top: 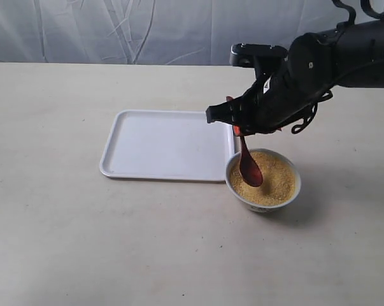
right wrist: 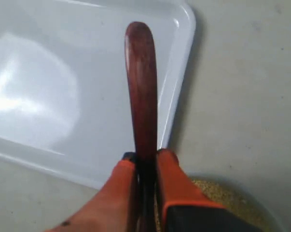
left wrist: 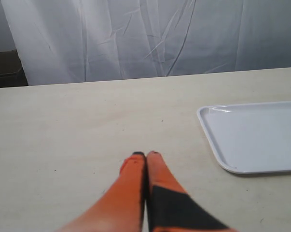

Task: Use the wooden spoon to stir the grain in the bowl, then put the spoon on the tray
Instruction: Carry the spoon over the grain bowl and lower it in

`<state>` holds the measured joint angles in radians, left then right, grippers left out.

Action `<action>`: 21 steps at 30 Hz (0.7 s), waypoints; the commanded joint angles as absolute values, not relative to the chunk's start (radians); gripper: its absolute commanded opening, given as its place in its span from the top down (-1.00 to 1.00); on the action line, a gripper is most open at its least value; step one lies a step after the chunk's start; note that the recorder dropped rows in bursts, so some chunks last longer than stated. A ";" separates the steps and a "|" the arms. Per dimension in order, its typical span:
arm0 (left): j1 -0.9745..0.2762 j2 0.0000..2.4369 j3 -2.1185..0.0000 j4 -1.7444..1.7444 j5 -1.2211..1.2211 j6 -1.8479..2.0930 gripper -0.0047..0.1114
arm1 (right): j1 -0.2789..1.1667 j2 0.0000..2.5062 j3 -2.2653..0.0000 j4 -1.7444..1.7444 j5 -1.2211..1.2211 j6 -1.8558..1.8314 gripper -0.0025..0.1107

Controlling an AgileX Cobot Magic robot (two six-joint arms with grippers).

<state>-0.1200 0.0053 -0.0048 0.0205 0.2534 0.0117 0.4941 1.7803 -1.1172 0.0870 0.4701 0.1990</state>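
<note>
The small white bowl (top: 263, 203) stands just off the tray's near right corner, filled with golden-yellow grain (top: 276, 181). My right gripper (top: 237, 131) is shut on the handle of the dark reddish-brown wooden spoon (top: 249, 167), whose oval head dips onto the grain at the bowl's left side. In the right wrist view the spoon's handle (right wrist: 141, 87) sticks out past my right gripper (right wrist: 146, 158) over the tray (right wrist: 63, 87), and some grain (right wrist: 222, 195) shows beside the fingers. The white tray (top: 166, 145) lies left of the bowl. My left gripper (left wrist: 146, 155) is shut on nothing, above bare table.
A pale table (top: 64, 242) carries everything, with a white cloth backdrop (top: 115, 29) behind it. In the left wrist view one corner of the tray (left wrist: 251, 137) lies apart from the left gripper. The right arm's black body (top: 332, 60) hangs over the bowl's far side.
</note>
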 commanded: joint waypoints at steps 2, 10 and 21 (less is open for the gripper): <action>-0.120 0.000 0.000 0.019 0.243 0.010 0.92 | 0.489 1.772 -1.089 0.041 0.410 0.305 0.96; -0.120 0.000 0.000 0.019 0.243 0.010 0.92 | 0.489 1.772 -1.032 -0.036 0.357 0.370 0.93; -0.120 0.000 0.000 0.019 0.243 0.010 0.92 | 0.489 1.819 -1.032 -0.017 0.387 0.370 0.47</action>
<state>-0.1200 0.0053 -0.0048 0.0205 0.2534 0.0117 0.4941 1.8119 -1.0370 -0.0198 0.3832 0.3715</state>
